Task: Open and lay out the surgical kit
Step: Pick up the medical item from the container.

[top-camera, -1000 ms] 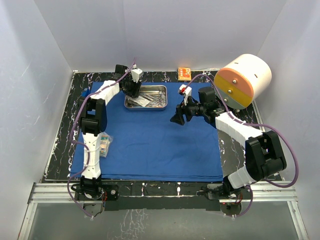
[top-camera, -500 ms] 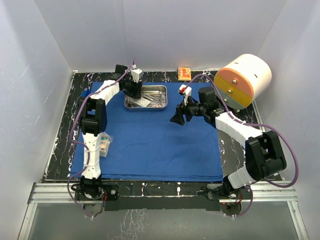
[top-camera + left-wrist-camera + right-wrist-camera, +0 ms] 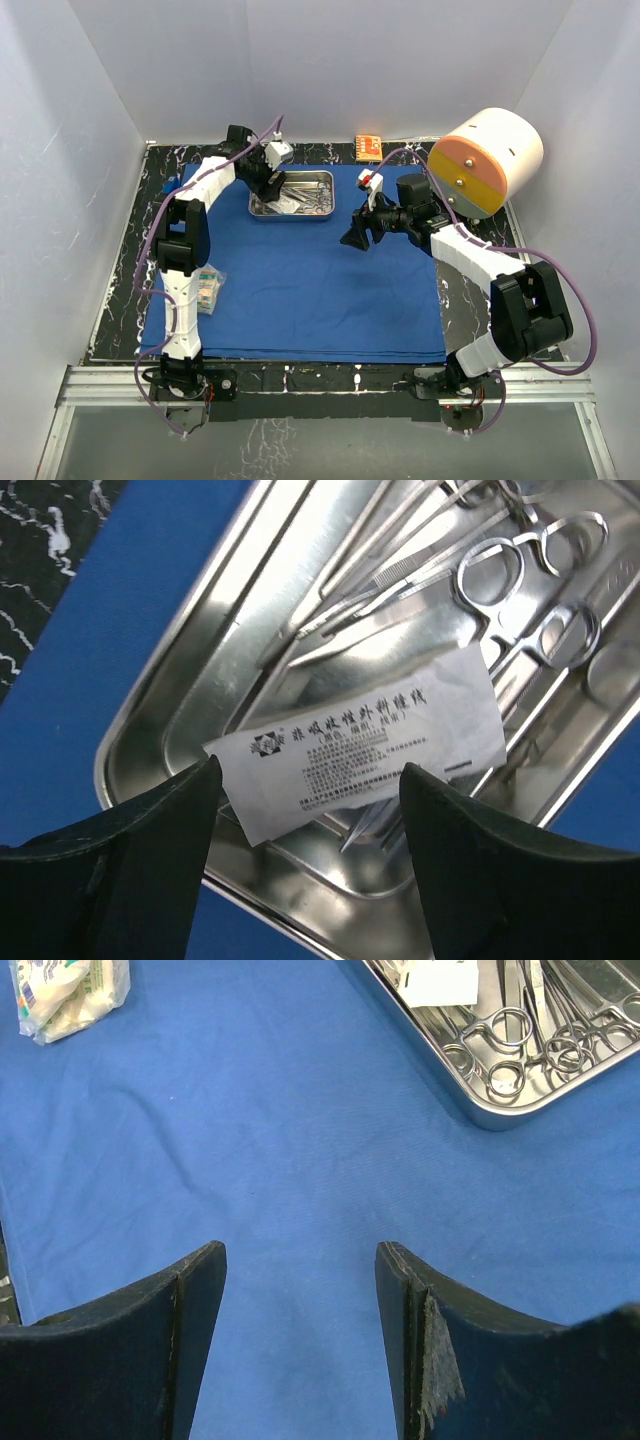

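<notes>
Change: the left arm has turned its wrist and risen a little over the 9 o'clock end of the steel tray. The left gripper has spread its fingers wider than a moment ago.
Left gripper: released, with nothing between the fingers. The white printed packet lies below them inside the tray.
Right gripper: unchanged, fingers apart and holding nothing. It hovers above the blue cloth, toward its 3 o'clock side.
Meaning: I judge the wrap is already opened flat and the laying out is in progress. The left gripper seems to prepare to pick the packet, but I cannot exclude that it has just let it go.
Tray place: on the cloth, near its 12 o'clock edge.
Tray axis: the long side runs from 9 to 3 o'clock.
Instruments: the ring-handled clamps lie along this axis, with their rings toward 3 o'clock.
Packet axis: oblique, across the instruments.
Already out: one clear packet lies at the 9 o'clock edge of the cloth.
</notes>
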`<action>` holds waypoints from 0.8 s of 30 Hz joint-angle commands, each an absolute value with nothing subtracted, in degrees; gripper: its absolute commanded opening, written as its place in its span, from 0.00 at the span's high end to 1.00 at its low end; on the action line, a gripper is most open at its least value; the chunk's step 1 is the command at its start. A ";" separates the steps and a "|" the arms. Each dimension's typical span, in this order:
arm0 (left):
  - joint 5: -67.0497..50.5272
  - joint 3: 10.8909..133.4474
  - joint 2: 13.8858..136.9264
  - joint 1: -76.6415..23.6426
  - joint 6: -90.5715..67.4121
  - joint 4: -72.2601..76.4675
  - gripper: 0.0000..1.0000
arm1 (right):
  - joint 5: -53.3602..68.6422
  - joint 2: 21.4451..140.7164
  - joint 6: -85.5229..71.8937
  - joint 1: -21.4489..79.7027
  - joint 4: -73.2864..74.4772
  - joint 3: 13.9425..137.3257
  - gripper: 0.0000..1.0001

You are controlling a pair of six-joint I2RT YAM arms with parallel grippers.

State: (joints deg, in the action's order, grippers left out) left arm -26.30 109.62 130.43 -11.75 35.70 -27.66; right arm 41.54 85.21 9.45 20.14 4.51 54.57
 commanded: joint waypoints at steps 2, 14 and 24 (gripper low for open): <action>-30.29 110.96 127.25 -11.76 51.94 -36.19 0.28 | 41.66 85.23 10.66 19.95 2.29 55.42 0.40; -30.66 116.97 133.27 -11.74 59.02 -43.09 0.21 | 41.65 85.73 11.05 19.91 2.44 55.37 0.39; -29.04 119.40 136.65 -11.71 58.36 -41.68 0.18 | 41.86 85.96 11.15 19.93 2.55 55.42 0.39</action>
